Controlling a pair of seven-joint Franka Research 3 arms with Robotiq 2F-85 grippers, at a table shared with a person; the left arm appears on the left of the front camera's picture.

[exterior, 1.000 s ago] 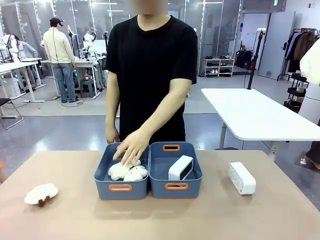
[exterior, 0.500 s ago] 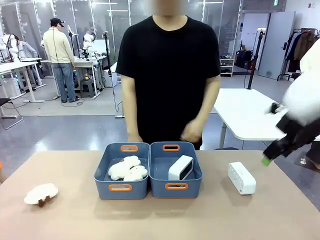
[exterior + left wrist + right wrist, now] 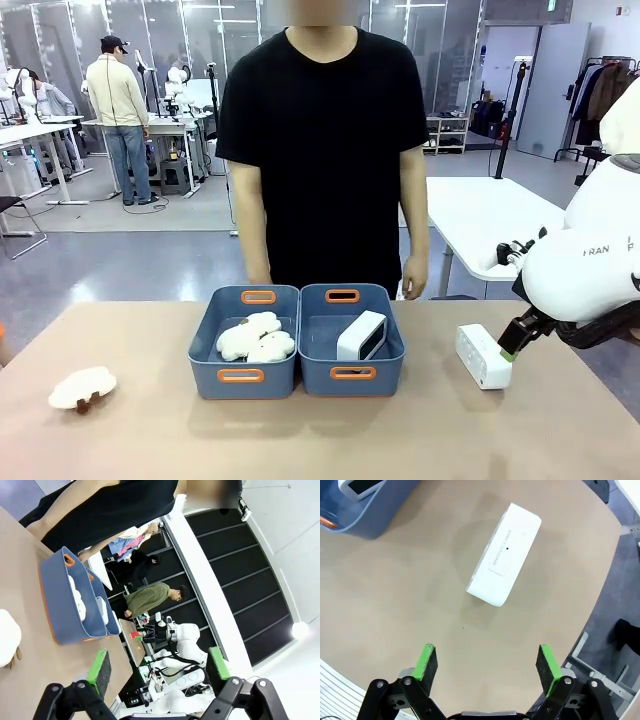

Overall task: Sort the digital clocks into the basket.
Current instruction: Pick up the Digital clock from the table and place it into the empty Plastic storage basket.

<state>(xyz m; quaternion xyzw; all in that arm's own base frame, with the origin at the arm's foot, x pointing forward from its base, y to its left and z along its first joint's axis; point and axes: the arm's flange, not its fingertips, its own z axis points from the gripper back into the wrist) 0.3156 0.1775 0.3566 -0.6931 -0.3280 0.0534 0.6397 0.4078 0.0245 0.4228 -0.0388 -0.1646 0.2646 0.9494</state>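
One white digital clock (image 3: pixel 483 356) lies on the table at the right; in the right wrist view the same clock (image 3: pixel 504 561) lies flat on the bare tabletop, above my open right gripper (image 3: pixel 487 662). That right gripper (image 3: pixel 508 343) hovers just right of the clock, apart from it. The second digital clock (image 3: pixel 361 335) leans inside the right-hand slate-blue basket (image 3: pixel 349 377), and its corner (image 3: pixel 362 486) peeks from the basket (image 3: pixel 350 517) at the top left. My left gripper (image 3: pixel 157 666) is open and holds nothing; the baskets (image 3: pixel 60 607) sit farther off.
The left bin (image 3: pixel 242 376) holds fluffy white cloud toys (image 3: pixel 256 339). Another cloud toy (image 3: pixel 82 388) lies on the table's left side. A person in a black shirt (image 3: pixel 325 140) stands behind the bins, arms down. The table edge (image 3: pixel 600 590) runs close to the right clock.
The person pulled the hand out of the left bin and now stands upright with arms down. My right arm came in from the right and lowered beside the right clock.
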